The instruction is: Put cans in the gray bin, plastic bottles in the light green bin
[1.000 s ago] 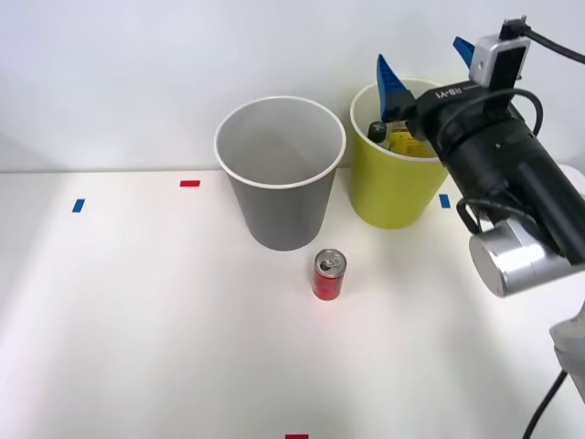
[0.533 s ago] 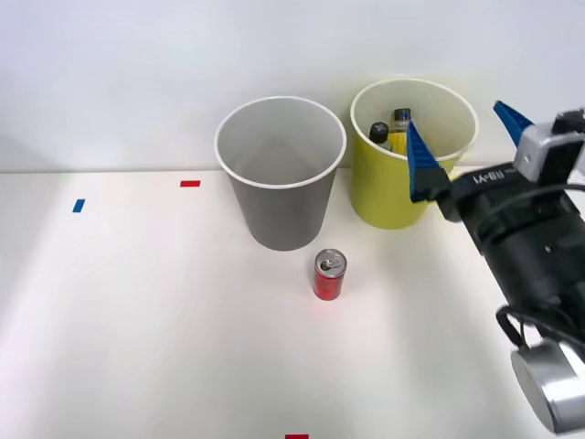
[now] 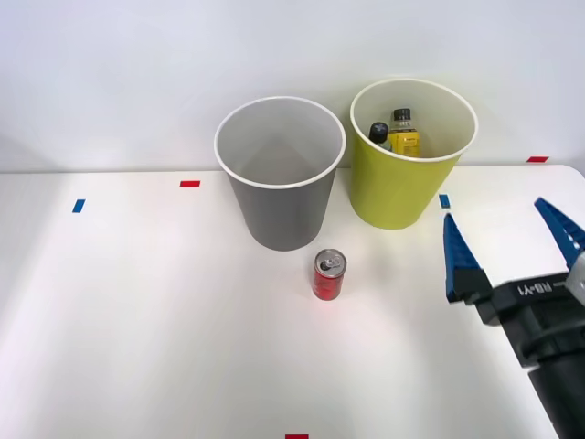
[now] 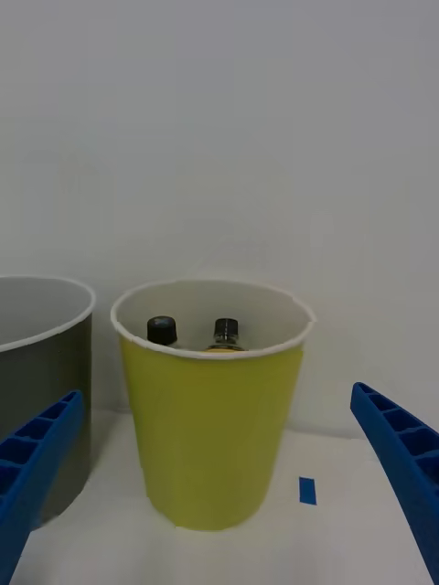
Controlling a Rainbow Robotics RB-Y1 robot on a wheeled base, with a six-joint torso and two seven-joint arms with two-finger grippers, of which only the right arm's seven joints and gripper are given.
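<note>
Red can [image 3: 329, 274], short with a silver pull-tab top, stands upright on the white surface [image 3: 137, 320] left of the blue ribbed fingers [image 3: 460, 259], which are spread wide and empty, the light green bin [image 3: 402, 187] with two bottles beyond them.

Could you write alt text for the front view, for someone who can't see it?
A red can stands on a white table before a gray bin; beside it, a light green bin holds two bottles. The right gripper hovers, jaws open.

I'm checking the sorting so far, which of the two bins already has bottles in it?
The light green bin, holding two dark-capped bottles; the gray bin beside it looks empty.
</note>
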